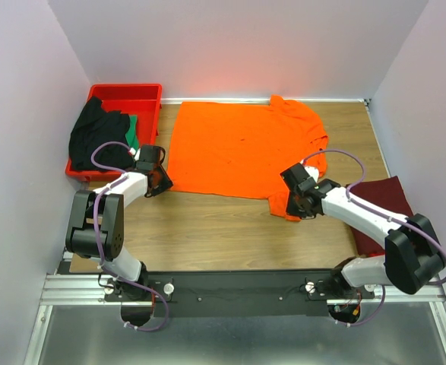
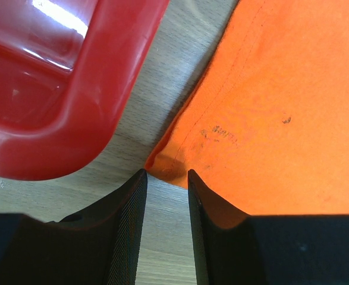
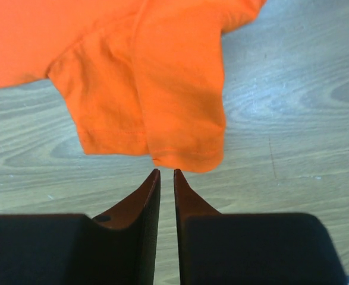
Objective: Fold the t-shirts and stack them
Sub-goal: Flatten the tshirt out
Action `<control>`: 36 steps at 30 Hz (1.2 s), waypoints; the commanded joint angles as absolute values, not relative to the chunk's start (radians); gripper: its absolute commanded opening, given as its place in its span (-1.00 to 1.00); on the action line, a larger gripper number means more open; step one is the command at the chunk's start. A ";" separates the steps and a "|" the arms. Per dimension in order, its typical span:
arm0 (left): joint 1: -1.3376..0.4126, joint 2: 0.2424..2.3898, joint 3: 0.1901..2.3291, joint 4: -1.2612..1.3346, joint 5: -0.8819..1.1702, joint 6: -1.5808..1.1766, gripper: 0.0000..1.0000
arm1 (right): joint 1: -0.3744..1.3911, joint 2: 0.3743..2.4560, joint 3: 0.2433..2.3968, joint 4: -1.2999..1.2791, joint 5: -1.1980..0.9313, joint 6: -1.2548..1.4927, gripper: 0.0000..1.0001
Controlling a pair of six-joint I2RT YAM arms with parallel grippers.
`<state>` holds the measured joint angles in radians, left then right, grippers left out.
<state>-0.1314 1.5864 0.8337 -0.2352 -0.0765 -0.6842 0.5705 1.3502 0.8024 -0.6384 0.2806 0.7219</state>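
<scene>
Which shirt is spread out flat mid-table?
The orange shirt. The black shirt and green shirt are bunched in the red tray; the maroon shirt sits at the right edge.

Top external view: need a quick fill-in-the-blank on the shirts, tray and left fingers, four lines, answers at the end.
1. The t-shirt spread flat on the table is ___.
2. The red tray holds a black t-shirt and a ___ one.
3. The left fingers point at the spread shirt's near-left ___.
4. The maroon t-shirt lies at the table's ___ edge.
Missing words: orange; green; corner; right.
</scene>
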 commanded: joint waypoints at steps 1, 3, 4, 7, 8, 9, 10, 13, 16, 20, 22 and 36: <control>-0.124 1.591 0.815 -0.242 -0.051 -0.669 -0.17 | 0.577 1.335 0.769 -0.658 0.265 0.778 -0.67; -0.124 1.595 0.813 -0.239 -0.046 -0.669 -0.17 | 0.577 1.335 0.761 -0.655 0.278 0.784 -0.73; -0.124 1.597 0.811 -0.238 -0.045 -0.669 -0.17 | 0.577 1.335 0.758 -0.655 0.282 0.788 -0.76; -0.123 1.595 0.808 -0.235 -0.041 -0.669 -0.17 | 0.577 1.344 0.768 -0.652 0.295 0.782 -0.72; -0.123 1.595 0.808 -0.233 -0.041 -0.669 -0.17 | 0.577 1.350 0.776 -0.649 0.296 0.776 -0.67; -0.123 1.594 0.808 -0.232 -0.040 -0.669 -0.15 | 0.577 1.353 0.787 -0.644 0.296 0.767 -0.60; -0.123 1.592 0.810 -0.233 -0.040 -0.669 -0.15 | 0.575 1.361 0.793 -0.629 0.296 0.747 -0.47; -0.123 1.594 0.818 -0.239 -0.049 -0.667 -0.10 | 0.578 1.396 0.822 -0.609 0.282 0.716 -0.29; -0.120 1.591 0.822 -0.244 -0.064 -0.672 -0.05 | 0.581 1.433 0.834 -0.597 0.282 0.693 -0.21; -0.114 1.591 0.842 -0.255 -0.098 -0.673 -0.03 | 0.583 1.448 0.828 -0.586 0.291 0.683 -0.19; -0.112 1.600 0.851 -0.268 -0.121 -0.681 -0.03 | 0.583 1.453 0.827 -0.584 0.293 0.675 -0.19; -0.112 1.620 0.845 -0.267 -0.155 -0.695 -0.38 | 0.583 1.459 0.788 -0.554 0.287 0.658 -0.15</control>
